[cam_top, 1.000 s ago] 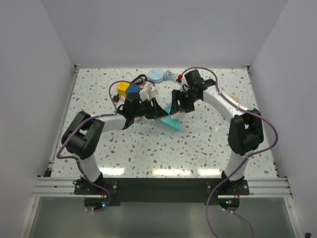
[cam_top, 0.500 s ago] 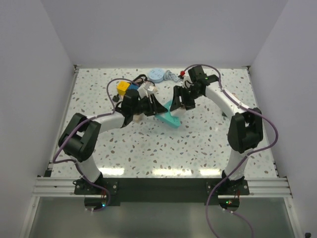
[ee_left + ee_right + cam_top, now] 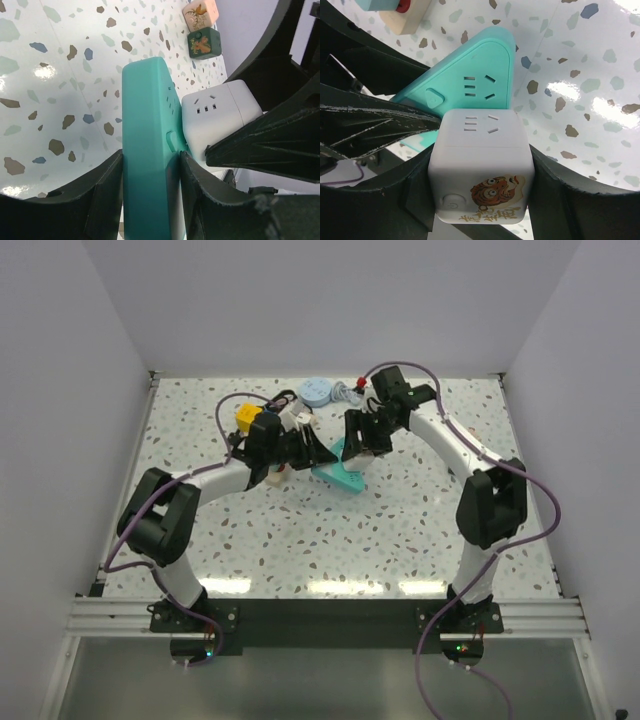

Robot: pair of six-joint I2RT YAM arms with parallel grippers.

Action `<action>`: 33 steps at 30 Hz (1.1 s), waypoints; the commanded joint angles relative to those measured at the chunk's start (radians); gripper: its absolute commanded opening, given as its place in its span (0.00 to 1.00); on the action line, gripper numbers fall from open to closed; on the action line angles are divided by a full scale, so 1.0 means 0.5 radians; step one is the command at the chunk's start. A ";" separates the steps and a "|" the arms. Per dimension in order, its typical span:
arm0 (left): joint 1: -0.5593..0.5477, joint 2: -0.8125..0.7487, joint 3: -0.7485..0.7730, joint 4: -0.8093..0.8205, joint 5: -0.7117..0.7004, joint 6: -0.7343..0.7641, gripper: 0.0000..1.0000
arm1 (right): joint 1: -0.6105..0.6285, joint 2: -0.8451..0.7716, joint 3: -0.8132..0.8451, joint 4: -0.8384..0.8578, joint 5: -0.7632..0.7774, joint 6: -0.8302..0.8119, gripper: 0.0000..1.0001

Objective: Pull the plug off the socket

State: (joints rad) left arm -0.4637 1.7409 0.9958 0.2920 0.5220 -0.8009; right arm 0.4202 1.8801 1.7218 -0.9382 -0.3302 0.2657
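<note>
While our left gripper [image 3: 150,200] clamps the teal socket block [image 3: 147,110] steady, our right gripper [image 3: 482,185] squeezes the white cube plug [image 3: 480,145], ready to pull.

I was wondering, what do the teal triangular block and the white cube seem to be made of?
The teal triangular block looks like moulded plastic with a smooth satin finish: uniform colour, rounded edges, cleanly cut outlet slots. The white cube looks like smooth, slightly glossy plastic too: rounded corners, a faint seam line, and a tiger picture printed on one face.
</note>
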 commanded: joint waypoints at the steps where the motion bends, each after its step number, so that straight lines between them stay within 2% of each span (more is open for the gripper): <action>1: 0.019 0.043 0.012 -0.240 -0.072 0.129 0.00 | -0.174 -0.278 -0.071 0.213 -0.388 0.115 0.00; 4: 0.016 0.019 -0.019 -0.256 -0.081 0.145 0.00 | -0.321 -0.272 -0.133 0.311 -0.682 0.168 0.00; 6: 0.022 0.004 -0.040 -0.253 -0.093 0.151 0.00 | -0.362 -0.238 -0.124 0.303 -0.717 0.171 0.00; 10: 0.019 -0.018 -0.074 -0.237 -0.093 0.135 0.00 | -0.316 -0.156 -0.048 0.214 -0.524 0.171 0.00; 12: 0.019 -0.012 -0.065 -0.225 -0.090 0.120 0.00 | -0.243 -0.137 0.001 0.153 -0.310 0.153 0.00; 14: 0.019 0.010 -0.041 -0.216 -0.078 0.108 0.00 | -0.056 -0.113 0.075 0.091 -0.059 0.131 0.00; 17: 0.019 0.040 0.009 -0.222 -0.065 0.102 0.00 | 0.144 -0.060 0.158 0.042 0.144 0.159 0.00; 22: 0.019 0.034 0.033 -0.247 -0.075 0.105 0.00 | 0.181 -0.100 0.155 0.021 0.237 0.144 0.00; 27: 0.025 0.004 -0.007 -0.259 -0.096 0.114 0.00 | -0.067 -0.183 0.112 -0.016 -0.002 0.058 0.00; 31: 0.028 -0.012 -0.043 -0.237 -0.096 0.105 0.00 | -0.327 -0.208 -0.025 0.057 -0.381 0.082 0.00; 33: 0.032 -0.012 -0.053 -0.225 -0.084 0.102 0.00 | -0.353 -0.192 -0.053 0.091 -0.471 0.110 0.00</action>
State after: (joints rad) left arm -0.4664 1.7344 1.0058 0.2970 0.5217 -0.8207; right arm 0.3336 1.8698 1.6936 -0.9428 -0.4801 0.2981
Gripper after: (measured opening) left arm 0.470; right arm 0.628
